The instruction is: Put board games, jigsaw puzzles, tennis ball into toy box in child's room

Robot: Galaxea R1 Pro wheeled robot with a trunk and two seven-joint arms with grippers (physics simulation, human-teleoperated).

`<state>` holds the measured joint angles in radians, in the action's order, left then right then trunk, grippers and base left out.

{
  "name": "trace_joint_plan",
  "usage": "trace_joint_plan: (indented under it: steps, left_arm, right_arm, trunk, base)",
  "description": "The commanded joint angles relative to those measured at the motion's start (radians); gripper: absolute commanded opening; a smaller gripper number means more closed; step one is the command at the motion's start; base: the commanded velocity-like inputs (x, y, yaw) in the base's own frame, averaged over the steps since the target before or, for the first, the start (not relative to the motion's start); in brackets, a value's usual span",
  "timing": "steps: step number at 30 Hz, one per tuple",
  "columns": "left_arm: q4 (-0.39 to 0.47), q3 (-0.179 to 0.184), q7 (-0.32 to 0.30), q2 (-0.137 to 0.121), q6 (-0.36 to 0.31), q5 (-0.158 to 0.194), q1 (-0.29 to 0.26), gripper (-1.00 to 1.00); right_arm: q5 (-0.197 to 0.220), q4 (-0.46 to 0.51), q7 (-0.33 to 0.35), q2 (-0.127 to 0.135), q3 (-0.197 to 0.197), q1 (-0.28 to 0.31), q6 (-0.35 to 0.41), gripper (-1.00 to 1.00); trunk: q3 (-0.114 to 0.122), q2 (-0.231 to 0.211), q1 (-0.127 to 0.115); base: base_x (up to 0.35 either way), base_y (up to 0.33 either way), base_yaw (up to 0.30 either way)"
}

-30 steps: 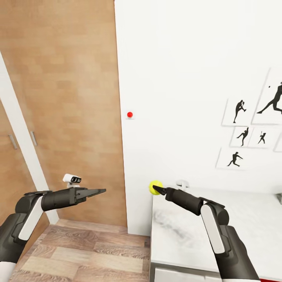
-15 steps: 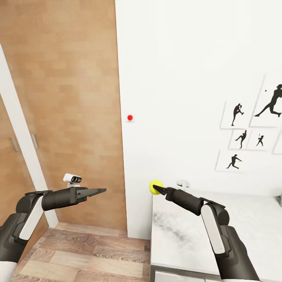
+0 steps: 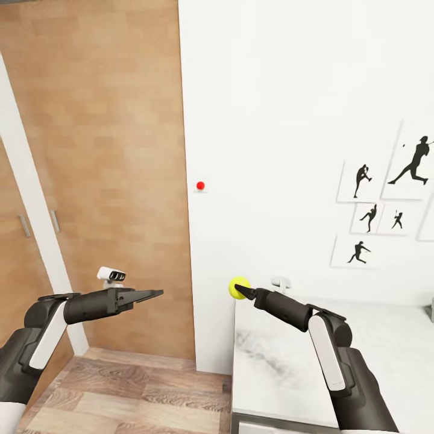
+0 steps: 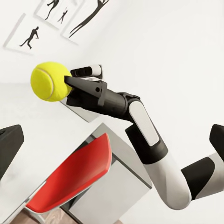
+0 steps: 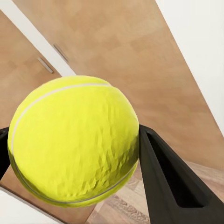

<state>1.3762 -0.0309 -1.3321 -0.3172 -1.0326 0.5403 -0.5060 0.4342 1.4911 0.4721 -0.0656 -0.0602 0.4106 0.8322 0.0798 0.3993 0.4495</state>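
My right gripper (image 3: 239, 289) is shut on the yellow tennis ball (image 3: 240, 286), holding it in the air above the near-left corner of the pale grey table (image 3: 283, 367). In the right wrist view the tennis ball (image 5: 74, 140) sits close up between the two black fingers (image 5: 163, 182). From the left wrist view, the tennis ball (image 4: 50, 81) shows at the tip of the outstretched right arm. My left gripper (image 3: 158, 294) hangs open and holds nothing, over the wood floor to the left of the table. The toy box, board games, jigsaw puzzles and bed are out of view.
A white wall with black baseball-player prints (image 3: 361, 181) rises behind the table, and a small red dot (image 3: 201, 185) is on it. Wooden doors (image 3: 108, 150) stand to the left. A small white camera sits on my right wrist. A red chair (image 4: 74, 177) stands by the table.
The whole head view has shifted a little, with the wall prints sliding left and the red dot lower. Both arms keep their pose and the ball stays gripped.
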Motion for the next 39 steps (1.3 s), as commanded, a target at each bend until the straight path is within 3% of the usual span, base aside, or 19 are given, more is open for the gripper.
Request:
trace_joint_plan:
  steps: [1, 9, 14, 22, 29, 39]
  left_arm:
    - [0.000, 0.000, -0.001, 0.000, -0.009, 0.003, 0.000, 1.00]
    - [-0.005, -0.001, -0.007, -0.008, -0.012, 0.005, 0.001, 1.00]
    - [-0.009, -0.005, -0.014, -0.009, -0.013, 0.015, 0.006, 1.00]
    - [-0.014, -0.005, -0.015, -0.027, -0.014, 0.017, 0.007, 1.00]
    - [-0.029, -0.002, -0.002, -0.025, -0.008, 0.007, 0.005, 1.00]
    - [-0.032, -0.002, 0.000, -0.024, -0.012, 0.004, 0.004, 1.00]
  right_arm:
    - [0.003, 0.000, 0.002, -0.002, -0.003, 0.001, 0.008, -1.00]
    - [0.005, -0.001, 0.002, -0.003, -0.006, -0.026, 0.008, -1.00]
    - [0.069, -0.001, 0.002, 0.000, -0.026, -0.034, 0.005, -1.00]
    - [0.088, -0.019, 0.003, 0.008, -0.035, -0.035, 0.004, -1.00]
    - [0.088, -0.048, 0.007, 0.010, -0.134, -0.034, 0.011, -1.00]
    - [0.088, -0.047, 0.008, 0.009, -0.150, -0.034, 0.011, -1.00]
  trunk:
    - [0.001, 0.001, 0.000]
    - [0.014, 0.001, 0.000]
    - [0.023, 0.001, 0.000]
    - [0.036, 0.001, 0.000]
    - [0.047, 0.001, 0.000]
    - [0.059, 0.001, 0.000]
  base:
    - [0.000, 0.000, 0.000]
    - [0.000, 0.000, 0.000]
    - [0.000, 0.000, 0.000]
    - [0.000, 0.000, 0.000]
    - [0.000, 0.000, 0.000]
    - [0.000, 0.000, 0.000]
